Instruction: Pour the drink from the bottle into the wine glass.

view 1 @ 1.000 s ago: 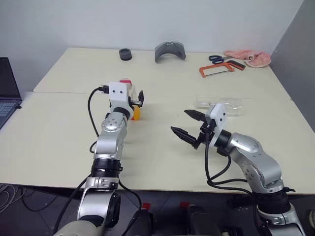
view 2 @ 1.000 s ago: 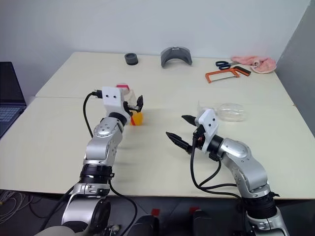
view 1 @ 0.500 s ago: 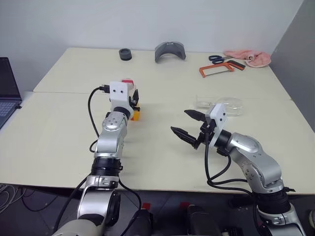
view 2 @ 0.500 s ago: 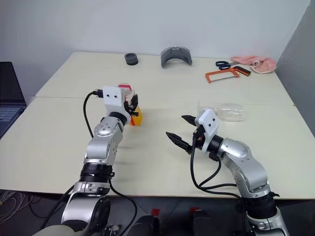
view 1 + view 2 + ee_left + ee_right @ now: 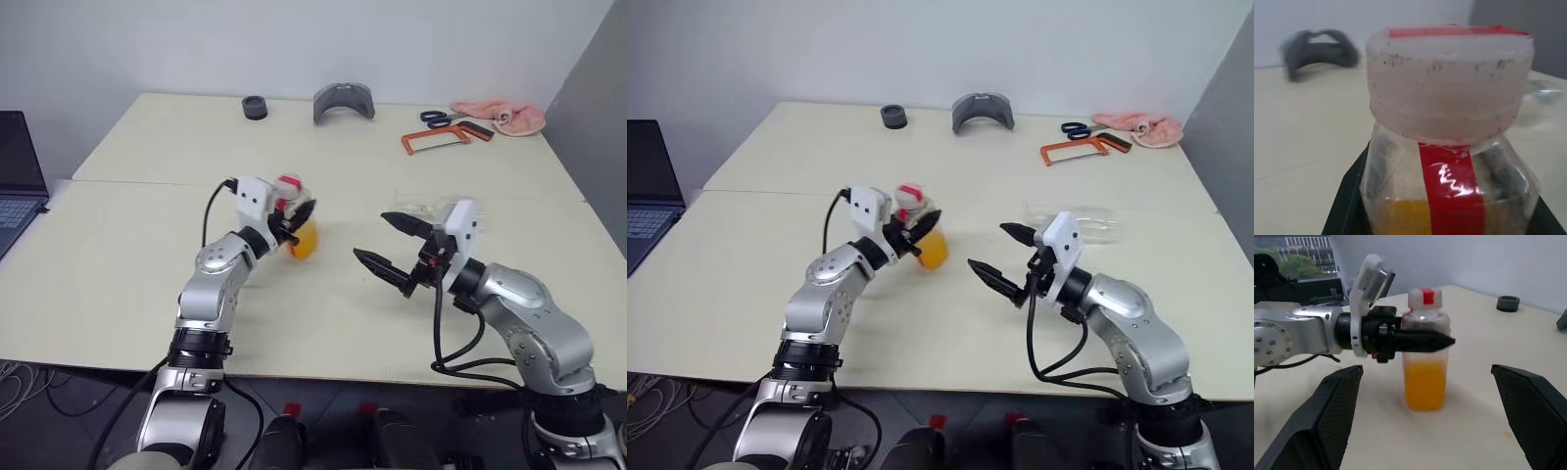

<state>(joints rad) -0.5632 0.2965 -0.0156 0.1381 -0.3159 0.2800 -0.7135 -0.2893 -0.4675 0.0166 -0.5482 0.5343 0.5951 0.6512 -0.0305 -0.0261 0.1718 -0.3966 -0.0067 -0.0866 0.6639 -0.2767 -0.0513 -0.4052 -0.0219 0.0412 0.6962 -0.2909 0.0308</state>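
The bottle (image 5: 1424, 355) is up front: small, clear plastic, squarish body, a red stripe running down its side and a white cap (image 5: 1449, 81) topped with red. The drink (image 5: 1424, 384), bright orange, fills the lower half. No readable writing on the stripe, just plain red film.

The left gripper (image 5: 291, 217) is clamped on the bottle just under the cap, its black fingers (image 5: 1418, 339) pressed to either side of the neck. The bottle sits near the middle of the tabletop (image 5: 127, 255), about upright; whether its base touches the surface, I cannot tell.

What's changed: a second ago that gripper stood spread around the bottle, farther to the left; since then it has shut on it, swung toward the centre and carried the bottle along.

The right gripper (image 5: 394, 242) hangs wide, holding nothing, its two fingers (image 5: 1332, 416) spread and pointed at the bottle. It has barely shifted.

The wine glass (image 5: 1087, 224) lies on its side on the tabletop just behind the right arm.
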